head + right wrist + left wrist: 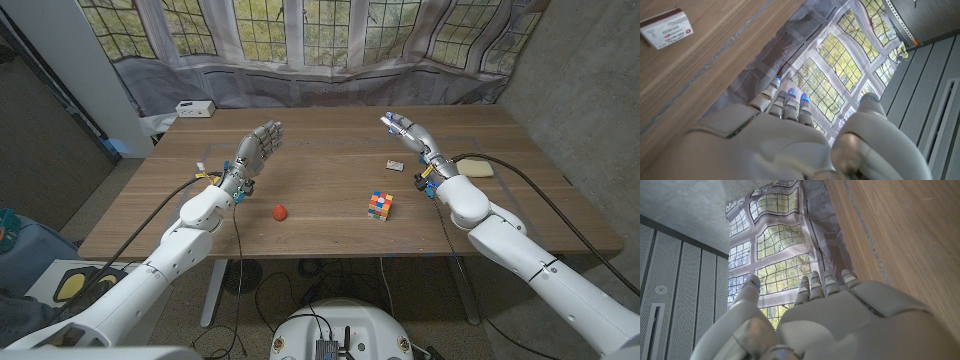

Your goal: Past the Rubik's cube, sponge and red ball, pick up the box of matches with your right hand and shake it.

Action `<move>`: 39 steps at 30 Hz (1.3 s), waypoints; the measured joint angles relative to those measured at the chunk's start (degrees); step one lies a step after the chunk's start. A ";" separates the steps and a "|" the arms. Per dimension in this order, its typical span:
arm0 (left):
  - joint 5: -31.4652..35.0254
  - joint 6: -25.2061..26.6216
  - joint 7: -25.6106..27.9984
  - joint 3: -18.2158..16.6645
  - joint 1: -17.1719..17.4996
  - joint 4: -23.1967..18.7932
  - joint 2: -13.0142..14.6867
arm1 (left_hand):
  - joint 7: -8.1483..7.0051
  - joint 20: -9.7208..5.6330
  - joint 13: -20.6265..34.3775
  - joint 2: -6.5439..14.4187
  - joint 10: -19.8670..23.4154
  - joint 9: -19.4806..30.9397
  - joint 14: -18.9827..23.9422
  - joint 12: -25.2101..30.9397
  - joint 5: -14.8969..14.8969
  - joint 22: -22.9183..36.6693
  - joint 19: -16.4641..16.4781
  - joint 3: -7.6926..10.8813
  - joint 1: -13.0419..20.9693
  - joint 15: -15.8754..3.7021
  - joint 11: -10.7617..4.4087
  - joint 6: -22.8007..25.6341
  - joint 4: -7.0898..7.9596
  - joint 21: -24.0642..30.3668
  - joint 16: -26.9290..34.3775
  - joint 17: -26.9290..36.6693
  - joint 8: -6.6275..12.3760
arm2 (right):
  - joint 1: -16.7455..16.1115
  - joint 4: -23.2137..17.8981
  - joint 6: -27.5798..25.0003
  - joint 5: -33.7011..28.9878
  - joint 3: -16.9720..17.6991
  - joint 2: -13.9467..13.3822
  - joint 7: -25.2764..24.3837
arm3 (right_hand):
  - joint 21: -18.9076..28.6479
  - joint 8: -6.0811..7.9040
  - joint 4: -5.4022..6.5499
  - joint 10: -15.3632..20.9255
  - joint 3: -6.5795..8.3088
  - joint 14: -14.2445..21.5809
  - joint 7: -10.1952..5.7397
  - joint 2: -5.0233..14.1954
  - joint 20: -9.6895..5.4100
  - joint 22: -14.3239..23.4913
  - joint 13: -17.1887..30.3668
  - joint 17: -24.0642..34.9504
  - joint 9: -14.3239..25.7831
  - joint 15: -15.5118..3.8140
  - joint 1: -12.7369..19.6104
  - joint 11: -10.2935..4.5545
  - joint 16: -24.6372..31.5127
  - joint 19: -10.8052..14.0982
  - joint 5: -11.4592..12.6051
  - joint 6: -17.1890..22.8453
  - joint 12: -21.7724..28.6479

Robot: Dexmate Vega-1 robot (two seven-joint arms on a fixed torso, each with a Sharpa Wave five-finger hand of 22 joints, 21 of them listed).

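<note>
The box of matches [395,164] lies on the worktop [330,190] just beyond the Rubik's cube [379,205], with the red ball [280,211] to the cube's left. The right robot hand [411,133] hovers beyond the cube near the matches, fingers spread and holding nothing; the left robot hand [256,150] is raised beyond the ball, likewise spread and empty.

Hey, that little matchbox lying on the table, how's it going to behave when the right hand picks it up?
The box of matches looks small and thin, so probably light. It lies flat, so it should slide, not roll. It looks like cardboard, so a hard squeeze may crush it.
</note>
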 measured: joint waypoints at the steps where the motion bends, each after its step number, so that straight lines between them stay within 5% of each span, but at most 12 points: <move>1: 0.01 -0.01 0.00 0.02 -0.03 0.02 -0.02 | 0.00 0.00 0.00 0.00 -0.05 0.00 0.00 0.00 0.00 0.00 0.00 0.00 0.00 0.00 -0.05 0.00 0.00 0.00 0.00 0.00 0.00 | 0.01 0.14 0.45 0.55 0.03 0.06 0.33 | 0.00 0.00 0.06 0.00 -0.07 0.00 0.00 -0.03 0.00 0.00 0.00 0.00 0.00 0.00 -0.03 0.00 0.00 0.00 0.00 0.00 0.00; 13: 0.87 -0.85 -0.01 0.48 -1.08 0.65 -0.76 | 0.10 -0.12 0.00 0.00 -0.67 0.00 0.03 0.00 0.00 0.00 0.12 0.00 0.00 -0.03 0.54 -0.71 0.00 0.00 0.00 0.00 0.00 | 1.09 7.36 7.55 11.89 1.30 2.92 7.24 | 0.00 0.00 0.30 -0.26 -0.30 0.01 0.84 -0.33 -0.31 0.00 0.01 -0.26 0.00 0.00 -0.78 -0.23 0.00 -0.31 0.00 -0.38 0.00; 23: 1.19 -1.24 0.95 0.61 -1.42 0.85 -1.57 | 1.01 -3.46 -0.14 -0.22 -2.55 0.00 -1.27 -0.67 0.00 0.00 1.88 0.02 0.22 -0.18 1.99 -4.75 -0.02 0.18 -0.22 0.00 -0.23 | 3.12 14.30 10.11 22.55 1.69 5.73 15.57 | -0.01 0.00 0.29 -0.61 -0.76 0.01 1.15 -0.37 -0.61 0.00 0.01 -0.26 0.01 0.00 -1.59 0.00 0.00 -0.62 0.00 -0.70 0.00; 39: 0.72 -1.79 0.74 0.97 -1.87 1.57 -2.55 | 1.63 -4.07 -0.13 -0.22 -5.17 0.00 -2.67 -0.89 0.00 -0.13 4.47 0.19 0.68 1.22 2.81 -9.43 -0.18 0.66 -0.22 0.00 -0.36 | 3.98 18.29 10.59 27.93 1.85 6.99 20.53 | -0.01 0.25 0.52 -0.60 -1.00 -0.31 1.14 -0.84 -0.30 0.01 0.01 -0.25 0.01 0.31 -2.65 0.00 0.00 -0.92 0.00 -0.69 0.26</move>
